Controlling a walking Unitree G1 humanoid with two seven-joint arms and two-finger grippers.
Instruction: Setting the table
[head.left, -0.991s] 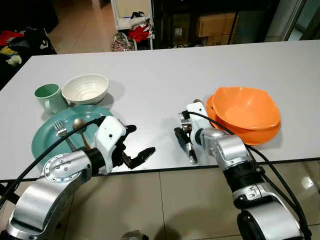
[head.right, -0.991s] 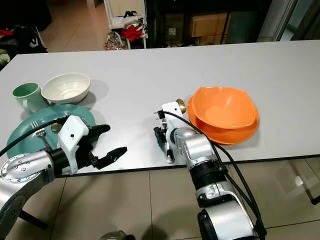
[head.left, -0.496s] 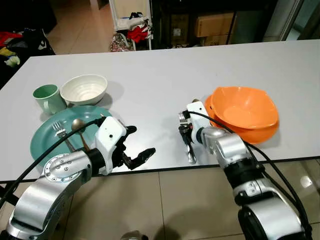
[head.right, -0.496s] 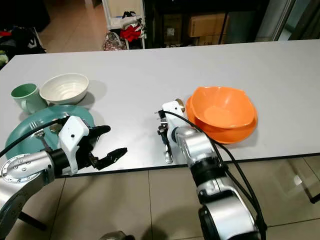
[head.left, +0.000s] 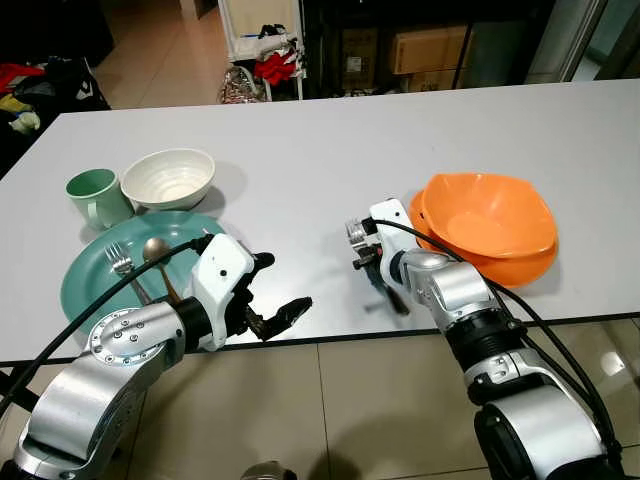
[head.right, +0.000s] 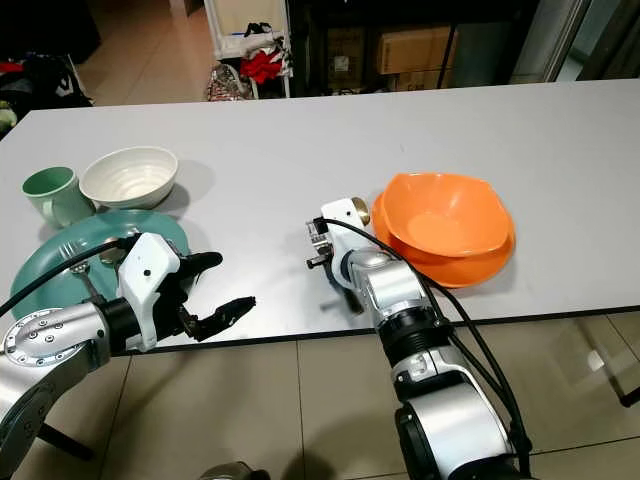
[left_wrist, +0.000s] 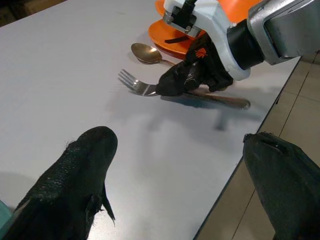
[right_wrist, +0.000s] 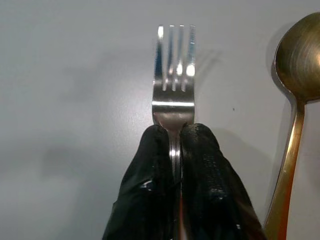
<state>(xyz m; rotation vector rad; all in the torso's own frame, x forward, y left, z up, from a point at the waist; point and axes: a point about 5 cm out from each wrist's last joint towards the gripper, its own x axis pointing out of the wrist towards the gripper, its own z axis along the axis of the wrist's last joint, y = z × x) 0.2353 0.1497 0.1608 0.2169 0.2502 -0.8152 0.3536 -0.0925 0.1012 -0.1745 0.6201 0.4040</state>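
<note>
My right gripper (head.left: 372, 272) is shut on the neck of a silver fork (right_wrist: 174, 75), low over the white table (head.left: 320, 150) near its front edge. The tines point away from me and the handle (left_wrist: 225, 101) trails toward the edge. A bronze spoon (left_wrist: 147, 54) lies just beyond it, beside an orange bowl (head.left: 490, 215) stacked on an orange plate (head.left: 520, 270). My left gripper (head.left: 278, 285) hovers open and empty at the table's front edge, left of the fork.
At the left stand a teal plate (head.left: 90, 290) carrying another fork (head.left: 120, 262) and spoon (head.left: 157, 248), a white bowl (head.left: 168, 177) and a green mug (head.left: 92, 192). Beyond the far edge are shelves, boxes and clutter.
My right gripper has shifted slightly left and away from the table edge, and the fork has moved with it. The left arm is unmoved.
</note>
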